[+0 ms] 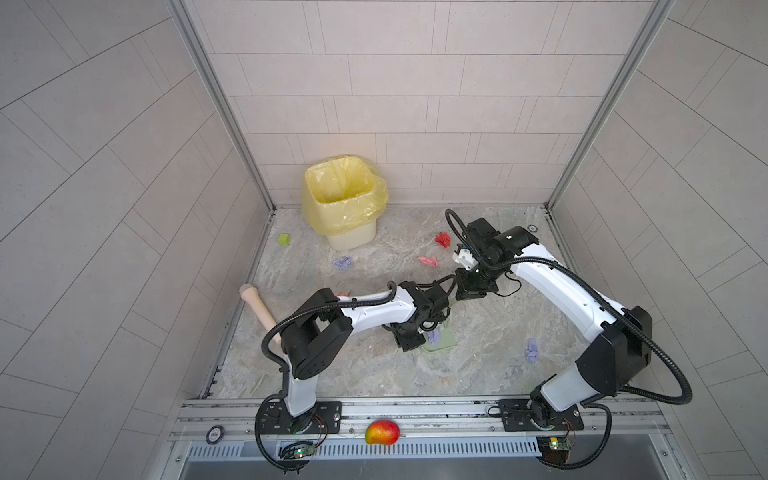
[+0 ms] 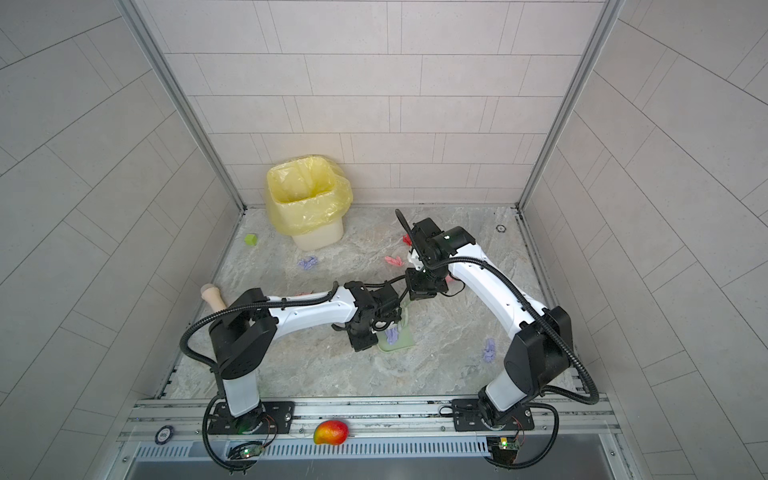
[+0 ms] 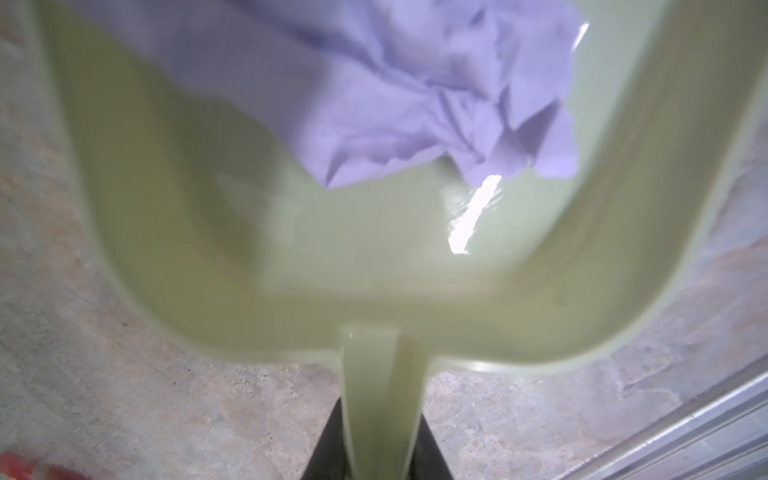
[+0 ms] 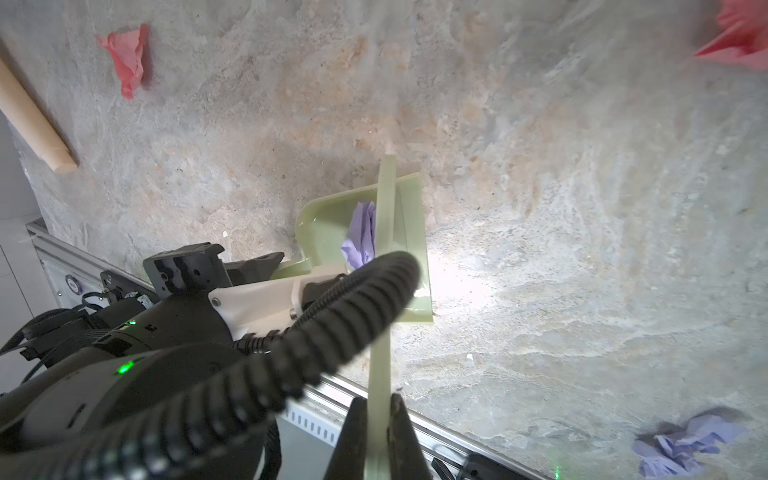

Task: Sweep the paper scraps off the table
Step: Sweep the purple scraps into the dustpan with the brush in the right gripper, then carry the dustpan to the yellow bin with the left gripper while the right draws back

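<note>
Lavender scrap (image 3: 415, 95) in green dustpan (image 3: 166, 208), largest from left wrist.

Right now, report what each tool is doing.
Left tool: closed on the handle of the dustpan, which holds a purple paper scrap.
Right tool: closed on the handle of a green brush.
</note>
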